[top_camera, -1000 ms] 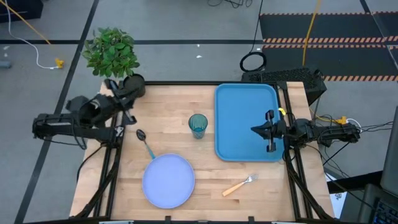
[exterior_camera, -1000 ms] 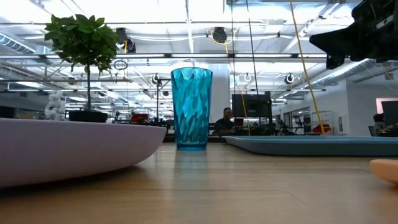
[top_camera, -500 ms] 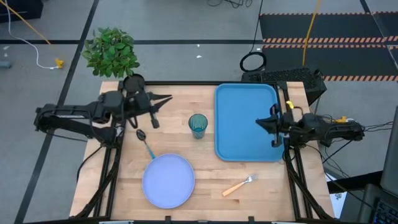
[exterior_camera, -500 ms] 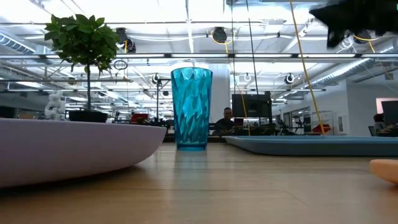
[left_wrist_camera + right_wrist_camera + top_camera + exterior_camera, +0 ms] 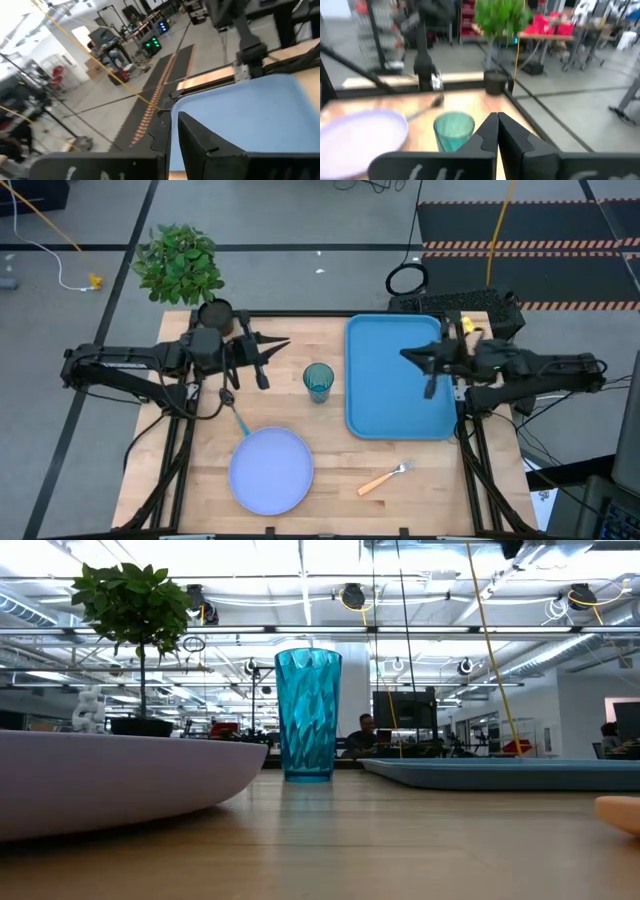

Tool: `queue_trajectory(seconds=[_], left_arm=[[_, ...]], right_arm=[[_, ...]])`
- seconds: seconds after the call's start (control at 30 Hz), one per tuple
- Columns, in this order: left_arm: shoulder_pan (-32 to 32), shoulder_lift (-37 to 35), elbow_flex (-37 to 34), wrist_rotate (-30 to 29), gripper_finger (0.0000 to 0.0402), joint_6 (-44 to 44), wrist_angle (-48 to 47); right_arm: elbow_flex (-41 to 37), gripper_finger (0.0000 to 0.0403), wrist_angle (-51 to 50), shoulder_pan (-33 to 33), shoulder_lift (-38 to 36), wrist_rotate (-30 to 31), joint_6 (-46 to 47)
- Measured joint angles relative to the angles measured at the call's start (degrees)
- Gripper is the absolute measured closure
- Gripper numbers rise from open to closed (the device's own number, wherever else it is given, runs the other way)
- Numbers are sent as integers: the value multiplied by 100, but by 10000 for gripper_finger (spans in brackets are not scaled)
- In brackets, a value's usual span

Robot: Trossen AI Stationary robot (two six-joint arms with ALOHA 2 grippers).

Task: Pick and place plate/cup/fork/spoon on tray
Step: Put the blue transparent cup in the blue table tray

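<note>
The teal cup (image 5: 319,381) stands upright mid-table, left of the blue tray (image 5: 385,405). The lavender plate (image 5: 271,470) lies at the near edge. The spoon (image 5: 233,408) lies left of the cup, its dark bowl toward the far edge. The orange-handled fork (image 5: 385,476) lies near the front, right of the plate. My left gripper (image 5: 287,343) hovers left of the cup, shut and pointing right. My right gripper (image 5: 404,356) hovers over the tray, shut and pointing left toward the cup (image 5: 453,131).
A potted green plant (image 5: 182,265) stands at the table's far left corner, behind my left arm. Bare wood lies between the cup and the fork. A dark mat and cables lie on the floor beyond the far edge.
My left gripper has swung away from the plant pot toward the table's right, turning until it points right, past the far side of the cup. My right gripper has risen, leaving the top of the low view, and moved over the tray toward the far edge.
</note>
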Motion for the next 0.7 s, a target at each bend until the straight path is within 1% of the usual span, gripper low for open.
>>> queue_trajectory(seconds=[0.1, 0.2, 0.3, 0.43, 0.5, 0.6, 0.7], left_arm=[[-12, -96, 0, -160, 364, 136, 17], [-14, -134, 0, -130, 364, -166, 121], [-14, -36, 0, 132, 364, -222, 133], [-14, 205, 20, 595, 364, -199, 96], [-15, 396, 224, 778, 364, -305, -123], [-14, 819, 730, 1121, 364, -640, -768], [-17, 1369, 1255, 1515, 364, -710, -1462]], right_arm=[[-143, 403, 56, 0, 335, -2, 208], [-181, 403, 25, 0, 624, -2, 390], [-183, 403, -118, 0, 827, -12, 639], [-183, 403, -221, 0, 993, -17, 700], [-183, 403, -237, 0, 1025, -23, 758], [-174, 403, -298, 0, 1039, -48, 912], [-40, 403, -652, -2, 1042, -272, 1172]])
